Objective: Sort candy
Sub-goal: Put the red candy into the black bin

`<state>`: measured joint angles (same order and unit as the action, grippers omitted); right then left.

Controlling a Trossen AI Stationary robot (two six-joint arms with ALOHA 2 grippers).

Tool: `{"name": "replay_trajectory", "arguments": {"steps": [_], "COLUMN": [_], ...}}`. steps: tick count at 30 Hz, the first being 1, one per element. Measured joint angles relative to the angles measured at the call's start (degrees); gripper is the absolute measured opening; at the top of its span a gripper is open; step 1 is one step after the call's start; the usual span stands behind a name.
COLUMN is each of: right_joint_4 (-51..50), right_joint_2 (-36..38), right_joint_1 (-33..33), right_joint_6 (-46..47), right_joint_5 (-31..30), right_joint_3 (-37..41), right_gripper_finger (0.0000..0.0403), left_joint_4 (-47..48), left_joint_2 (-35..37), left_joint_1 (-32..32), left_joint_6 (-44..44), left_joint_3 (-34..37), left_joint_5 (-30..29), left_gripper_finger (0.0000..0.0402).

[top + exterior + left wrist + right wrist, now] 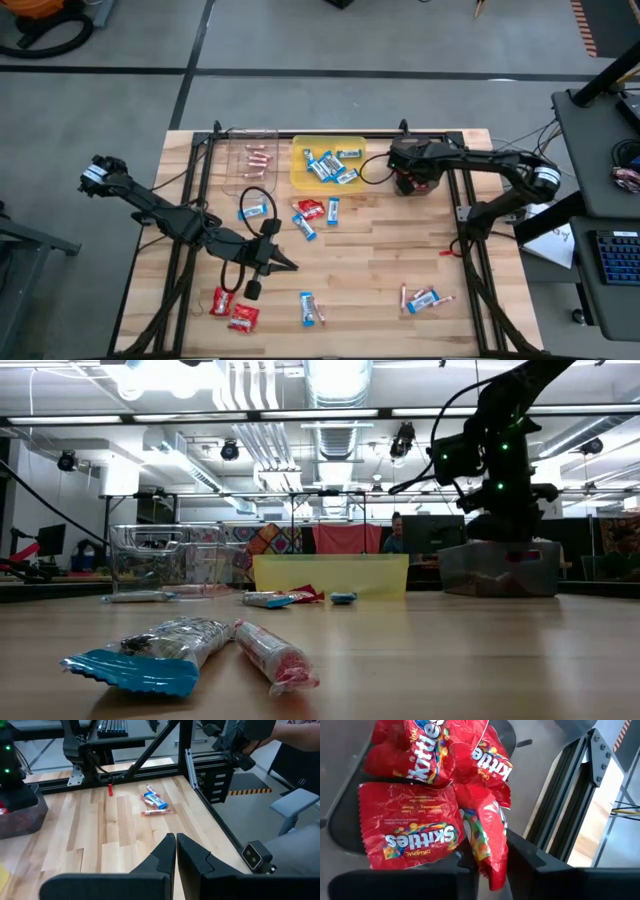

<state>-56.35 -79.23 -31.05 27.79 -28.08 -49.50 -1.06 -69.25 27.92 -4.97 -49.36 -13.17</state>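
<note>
Right tool point(490, 857) over dark rectangular tray point(413, 184), upper right of high view, fingers slightly apart around a crinkled red candy packet point(482, 837). Left tool point(176, 851) pressed together above wooden bench point(370, 270), lower left.

A lab or workshop: exposed ceiling ducts point(335, 385), hanging lights point(230, 450), a keyboard point(620, 255) on a side desk point(590, 150), concrete floor point(300, 35).

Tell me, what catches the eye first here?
Bright red crinkly Skittles packets heaped in the dark tray, with the right gripper holding one over the pile. Next, the translucent yellow plastic tray of blue-and-white bars at the table's far middle, and loose candy scattered across the pale wooden table.
</note>
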Motion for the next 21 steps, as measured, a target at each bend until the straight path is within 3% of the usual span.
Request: {"name": "replay_trajectory", "arguments": {"steps": [5,10,16,21], "right_joint_4": [0.3,0.3,2.9,4.7], "right_joint_2": [-0.2,1.7,4.7,5.7], "right_joint_1": [0.0,0.0,0.6,2.4], "right_joint_6": [-0.4,-0.8,-0.8,-0.8], "right_joint_5": [0.2,3.9,12.2,16.5], "right_joint_3": [0.0,-0.4,-2.4,-5.3], "right_gripper_finger": [0.0128,0.018,0.0187,0.0187], "left_joint_4": [0.1,2.4,6.7,9.0], "left_joint_2": [0.0,0.0,0.0,0.0], "left_joint_1": [0.0,0.0,-1.5,-3.9], "left_joint_6": [0.0,0.0,0.0,0.0], "left_joint_3": [0.0,0.0,0.0,0.0], "left_joint_5": [-1.2,-7.0,-14.3,-14.9], "left_gripper_finger": [0.0,0.0,0.0,0.0]}}
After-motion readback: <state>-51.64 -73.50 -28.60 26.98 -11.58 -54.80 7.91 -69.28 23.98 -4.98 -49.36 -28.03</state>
